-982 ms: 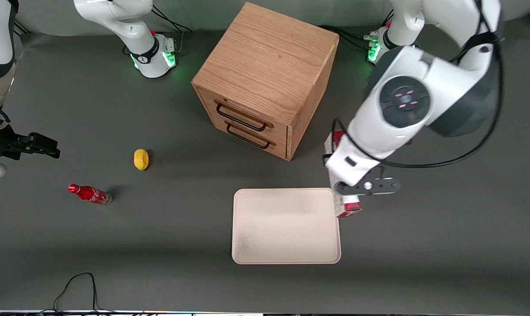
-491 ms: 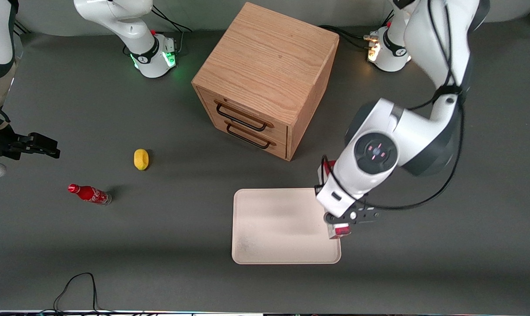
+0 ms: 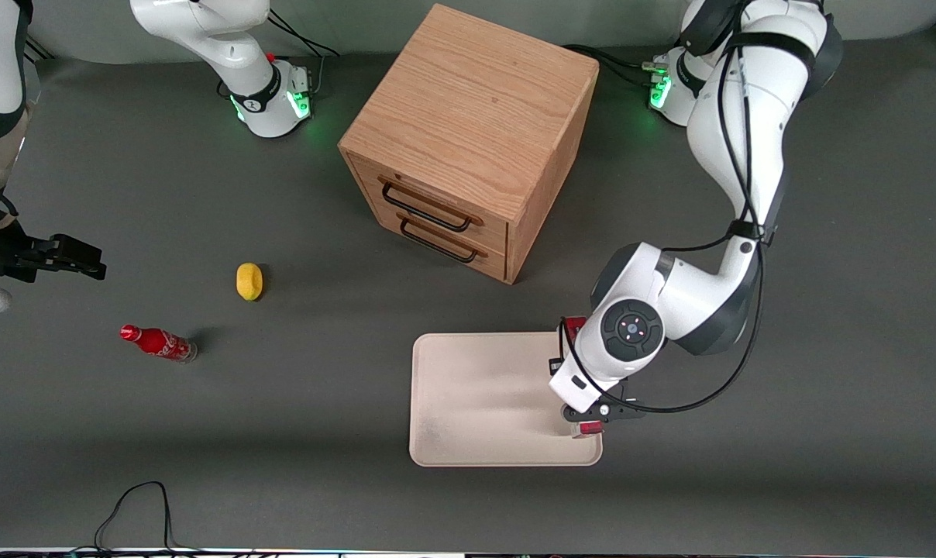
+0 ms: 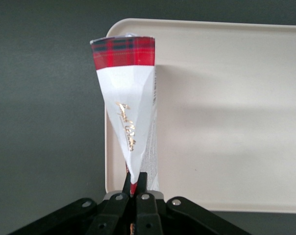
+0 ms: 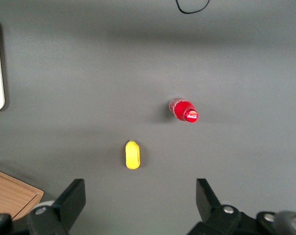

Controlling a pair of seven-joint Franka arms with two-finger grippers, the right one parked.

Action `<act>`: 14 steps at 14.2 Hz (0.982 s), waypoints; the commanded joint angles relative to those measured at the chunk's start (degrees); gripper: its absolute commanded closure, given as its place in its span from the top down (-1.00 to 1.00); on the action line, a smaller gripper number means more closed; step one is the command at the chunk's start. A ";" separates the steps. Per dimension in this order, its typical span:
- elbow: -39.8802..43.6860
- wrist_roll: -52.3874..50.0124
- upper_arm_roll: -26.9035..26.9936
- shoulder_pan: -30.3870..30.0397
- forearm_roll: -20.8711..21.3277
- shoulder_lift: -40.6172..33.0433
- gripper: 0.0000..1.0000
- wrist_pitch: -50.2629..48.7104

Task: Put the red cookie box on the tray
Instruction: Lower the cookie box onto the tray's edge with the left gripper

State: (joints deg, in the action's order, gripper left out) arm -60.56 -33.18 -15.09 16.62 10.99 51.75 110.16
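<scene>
Lowered over the one tray [image 3: 468,403] since a second ago, the gripper [image 3: 590,419] pinches the single red cookie box [image 4: 129,98], tartan-banded with a white face, at the tray's edge.

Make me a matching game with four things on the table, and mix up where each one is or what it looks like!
Things:
1. red cookie box
2. tray
3. cola bottle
4. wooden cabinet

Descriptions:
A. standing upright near the yellow lemon, toward the parked arm's end of the table
B. pale cream, flat, with a low rim
C. pinched in the end effector, over the tray's edge
D. has two drawers with dark handles

Pairs: 1-C, 2-B, 3-A, 4-D
</scene>
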 commanded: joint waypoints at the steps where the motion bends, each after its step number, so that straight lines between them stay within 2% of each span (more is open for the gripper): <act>1: 0.18 1.01 0.85 0.61 0.87 1.15 -1.00 2.67; 7: 0.18 1.89 0.94 0.43 0.96 2.74 -1.00 5.32; 8: 0.18 2.41 1.29 0.61 1.31 2.74 -0.78 5.24; 9: 0.18 2.50 1.64 0.87 2.36 2.65 0.01 5.06; 10: 0.09 2.50 1.64 0.87 2.98 2.65 0.18 4.89; 11: 0.18 2.33 1.64 0.96 3.24 2.39 0.67 4.28; 12: 0.18 2.15 1.64 1.48 3.25 1.95 1.00 3.92; 14: 0.44 2.06 1.56 1.49 2.64 0.03 1.00 -0.01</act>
State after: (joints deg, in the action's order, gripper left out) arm -60.62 -31.27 -14.44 17.03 13.16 54.06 114.19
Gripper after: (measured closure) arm 0.370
